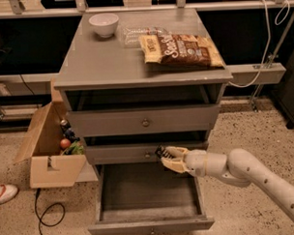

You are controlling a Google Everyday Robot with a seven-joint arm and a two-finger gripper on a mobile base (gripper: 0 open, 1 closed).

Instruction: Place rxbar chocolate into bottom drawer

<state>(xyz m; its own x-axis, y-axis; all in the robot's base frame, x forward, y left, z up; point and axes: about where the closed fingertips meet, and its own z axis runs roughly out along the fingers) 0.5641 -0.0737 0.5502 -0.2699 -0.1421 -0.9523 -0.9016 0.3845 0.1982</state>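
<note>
- The gripper (170,159) is clamped on the rxbar chocolate (161,151), just above the rear of the bottom drawer (150,227), which is pulled open.
- A cardboard box (52,168) sits left of that drawer.
- A snack bag (181,49) lies well above it, to the right.

I am in what looks like a robot test lab: speckled hard floor (263,130), a loose cable (38,217), a cardboard box (52,171) of odds beside a grey drawer unit (111,62). My end effector (168,158) hangs over the open bottom drawer (151,226), gripping the rxbar chocolate (160,151).
</note>
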